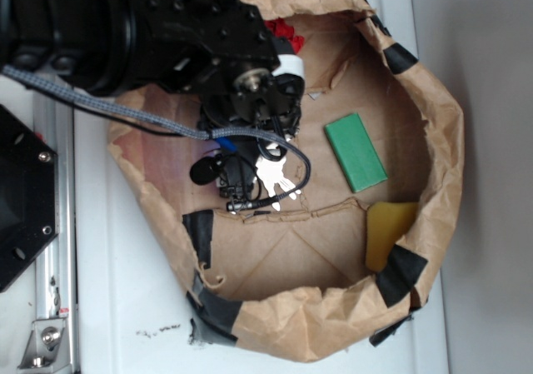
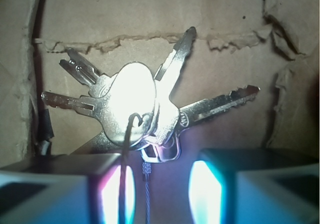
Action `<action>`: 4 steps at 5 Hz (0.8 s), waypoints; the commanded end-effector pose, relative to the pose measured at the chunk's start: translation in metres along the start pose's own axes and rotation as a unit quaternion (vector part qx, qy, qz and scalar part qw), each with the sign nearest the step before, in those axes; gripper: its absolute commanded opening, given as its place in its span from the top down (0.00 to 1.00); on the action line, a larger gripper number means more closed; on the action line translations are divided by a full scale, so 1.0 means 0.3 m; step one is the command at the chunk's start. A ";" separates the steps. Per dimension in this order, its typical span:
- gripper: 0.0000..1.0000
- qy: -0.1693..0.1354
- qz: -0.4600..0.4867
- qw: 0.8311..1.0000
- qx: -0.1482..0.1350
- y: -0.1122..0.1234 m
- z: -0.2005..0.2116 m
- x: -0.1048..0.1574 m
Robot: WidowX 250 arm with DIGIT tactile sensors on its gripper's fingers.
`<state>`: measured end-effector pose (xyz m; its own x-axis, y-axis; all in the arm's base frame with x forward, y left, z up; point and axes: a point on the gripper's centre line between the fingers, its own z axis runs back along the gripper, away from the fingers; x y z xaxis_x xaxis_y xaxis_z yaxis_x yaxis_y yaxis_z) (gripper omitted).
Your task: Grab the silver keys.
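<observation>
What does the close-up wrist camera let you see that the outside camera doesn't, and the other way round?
Only the wrist view shows the silver keys fanned out blade by blade, with the gripper fingers apart just below them. Only the exterior view shows the paper bag's rim, the green block, a yellow piece, something red and the black arm. Both show the keys lying on brown paper under the gripper.

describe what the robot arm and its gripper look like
The arm is matte black with chunky, screw-studded housings. A grey braided cable and a thin black wire run along it, and there is a white band near the wrist. In the wrist view the gripper has two blocky fingers with a glaring bluish-pink sheen.
</observation>
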<state>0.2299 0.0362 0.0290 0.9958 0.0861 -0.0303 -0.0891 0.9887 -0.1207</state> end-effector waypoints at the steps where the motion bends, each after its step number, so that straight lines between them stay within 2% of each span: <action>1: 1.00 -0.025 -0.001 1.000 0.002 0.011 0.036 0.008; 3: 1.00 -0.011 0.007 1.000 -0.001 0.012 0.039 0.011; 4: 1.00 -0.044 0.032 0.998 -0.007 0.019 0.149 0.009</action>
<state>0.2268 0.0390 0.0622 0.9884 0.1467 -0.0397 -0.1512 0.9755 -0.1598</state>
